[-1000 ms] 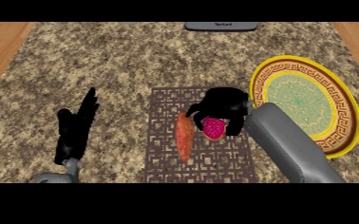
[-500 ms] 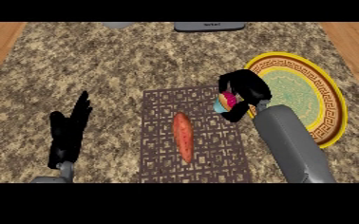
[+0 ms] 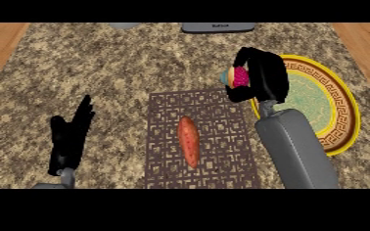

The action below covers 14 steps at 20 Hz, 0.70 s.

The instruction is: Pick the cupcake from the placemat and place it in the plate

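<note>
A: Far left first. Wood-grain strip (image 3: 11,36) along the edge, then the desk (image 3: 115,68): speckled brown-and-cream stone look, mottled all over.

B: Left hand (image 3: 71,136)?

A: Black, low at the left, fingers straight and pointing up, nothing in it. Rests over the bare desk, well apart from the mat. Grey forearm just shows at the lower edge.

B: Centre?

A: Placemat (image 3: 217,107), a dark brown rectangle with a pale fretwork pattern, woven look. On it lies an orange-red, spindle-shaped vegetable (image 3: 189,140), tapered at both ends, lengthwise down the mat; looks like a sweet potato or a carrot, cannot tell which.

B: Top edge?

A: A flat grey object (image 3: 218,27) with rounded corners, partly cut off. A smaller grey bit (image 3: 124,25) to its left.

B: The cupcake (image 3: 237,77)?

A: Off the mat, in the right hand (image 3: 262,76). Fingers and thumb curl round it; only a pink top and a pale rim with a bit of blue show at the hand's left side. It is near the placemat's upper right corner, at the plate's left rim.

B: Plate (image 3: 336,107)?

A: Round, yellow rim, brown key-pattern band, pale green centre. The blocky grey right forearm (image 3: 296,151) crosses its lower left part.
</note>
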Available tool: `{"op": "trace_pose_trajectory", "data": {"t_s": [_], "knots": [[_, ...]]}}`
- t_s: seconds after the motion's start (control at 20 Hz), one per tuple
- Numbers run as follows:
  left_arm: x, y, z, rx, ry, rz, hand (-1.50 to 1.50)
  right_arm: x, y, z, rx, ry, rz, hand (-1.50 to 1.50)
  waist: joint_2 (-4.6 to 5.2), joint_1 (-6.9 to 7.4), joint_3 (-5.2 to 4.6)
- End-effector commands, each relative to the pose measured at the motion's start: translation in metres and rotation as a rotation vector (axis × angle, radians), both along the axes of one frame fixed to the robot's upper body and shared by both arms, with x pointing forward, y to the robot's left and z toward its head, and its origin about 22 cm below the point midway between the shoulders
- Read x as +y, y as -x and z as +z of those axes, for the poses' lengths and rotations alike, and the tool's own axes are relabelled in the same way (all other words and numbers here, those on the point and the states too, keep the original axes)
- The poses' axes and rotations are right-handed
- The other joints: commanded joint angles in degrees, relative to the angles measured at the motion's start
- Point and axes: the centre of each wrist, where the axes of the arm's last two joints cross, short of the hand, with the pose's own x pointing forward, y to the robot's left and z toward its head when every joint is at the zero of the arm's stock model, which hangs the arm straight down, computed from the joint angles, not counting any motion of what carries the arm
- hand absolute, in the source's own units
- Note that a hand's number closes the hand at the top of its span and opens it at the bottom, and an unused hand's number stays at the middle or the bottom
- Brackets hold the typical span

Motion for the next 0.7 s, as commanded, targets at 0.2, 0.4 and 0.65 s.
{"op": "trace_pose_trajectory", "data": {"t_s": [0.2, 0.4, 0.65], "knots": [[-0.008, -0.004, -0.007, -0.01, 0.006, -0.03, 0.0, -0.028, 0.038, 0.059, -0.17, -0.047, -0.313, 1.5, 0.74, 1.58, 0.07], [-0.009, -0.026, 0.015, -0.04, 0.007, -0.035, 0.0, -0.046, 0.029, 0.057, -0.11, -0.049, -0.39, 1.5, 1.0, 2.21, 0.09], [-0.002, -0.029, 0.002, -0.019, -0.004, -0.028, 0.0, -0.087, 0.023, 0.039, -0.082, -0.036, -0.42, 1.5, 1.08, 2.33, 0.09]]}}
